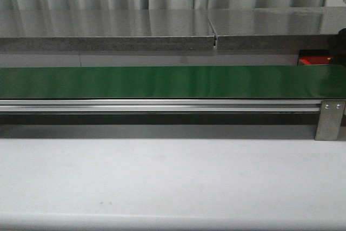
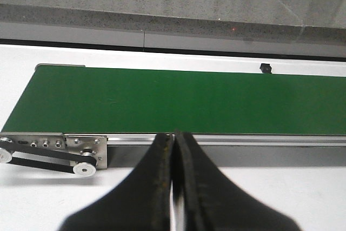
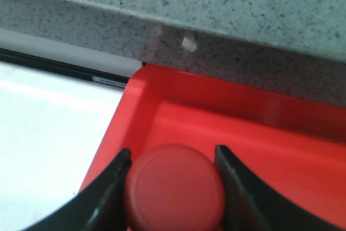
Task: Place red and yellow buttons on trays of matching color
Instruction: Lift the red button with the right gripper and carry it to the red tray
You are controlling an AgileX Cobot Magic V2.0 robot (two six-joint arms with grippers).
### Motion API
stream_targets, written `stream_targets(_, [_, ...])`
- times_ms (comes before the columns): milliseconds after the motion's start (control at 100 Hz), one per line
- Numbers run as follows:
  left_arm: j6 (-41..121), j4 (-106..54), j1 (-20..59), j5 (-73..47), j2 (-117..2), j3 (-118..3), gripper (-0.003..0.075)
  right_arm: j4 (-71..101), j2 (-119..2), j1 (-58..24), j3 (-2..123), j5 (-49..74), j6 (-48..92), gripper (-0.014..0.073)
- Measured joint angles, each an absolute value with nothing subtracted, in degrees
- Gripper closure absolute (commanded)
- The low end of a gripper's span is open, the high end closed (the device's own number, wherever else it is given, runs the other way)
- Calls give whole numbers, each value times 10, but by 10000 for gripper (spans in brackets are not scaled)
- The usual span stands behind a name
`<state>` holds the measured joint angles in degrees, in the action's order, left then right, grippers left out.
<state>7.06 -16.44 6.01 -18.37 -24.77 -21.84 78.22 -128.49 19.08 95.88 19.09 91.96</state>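
While the fingers (image 3: 116, 187) flank it, red button (image 3: 174, 187) overlaps red tray (image 3: 281, 128) edge.

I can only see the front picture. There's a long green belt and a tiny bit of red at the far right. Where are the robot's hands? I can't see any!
Observer: The right gripper is over the red tray, the red bit you noticed.
Child: Is it holding something?
Observer: Yes, a round red button sits between its fingers, above the tray's corner.
Child: And the other hand?
Observer: The left gripper has its fingers pressed together with nothing between them, at the near edge of the green belt.
Child: Any yellow tray?
Observer: None shows in any view.
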Motion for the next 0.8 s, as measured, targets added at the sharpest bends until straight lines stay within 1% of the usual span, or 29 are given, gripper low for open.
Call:
stream_targets(160, [71, -164, 60, -184, -248, -218, 741, 784, -1285, 191, 959, 190, 920, 508])
stream_targets(210, [71, -164, 60, -184, -248, -218, 741, 784, -1285, 191, 959, 190, 920, 488])
stream_targets(260, [71, -164, 60, -184, -248, -218, 741, 784, -1285, 191, 959, 190, 920, 449])
stream_targets(330, [71, -164, 60, -184, -248, -218, 741, 784, -1285, 191, 959, 191, 920, 355])
stream_targets(450, [71, -164, 60, -184, -248, -218, 741, 784, -1285, 191, 959, 197, 920, 123])
stream_targets(520, [71, -164, 60, -184, -248, -218, 741, 784, -1285, 191, 959, 201, 920, 25])
stream_targets(570, [71, -164, 60, -184, -248, -218, 741, 784, -1285, 191, 959, 202, 920, -13])
stream_targets(620, [71, -164, 60, -184, -248, -218, 741, 784, -1285, 191, 960, 202, 920, -27])
stream_targets(800, [71, -164, 60, -184, -248, -218, 741, 785, -1284, 191, 960, 202, 920, -24])
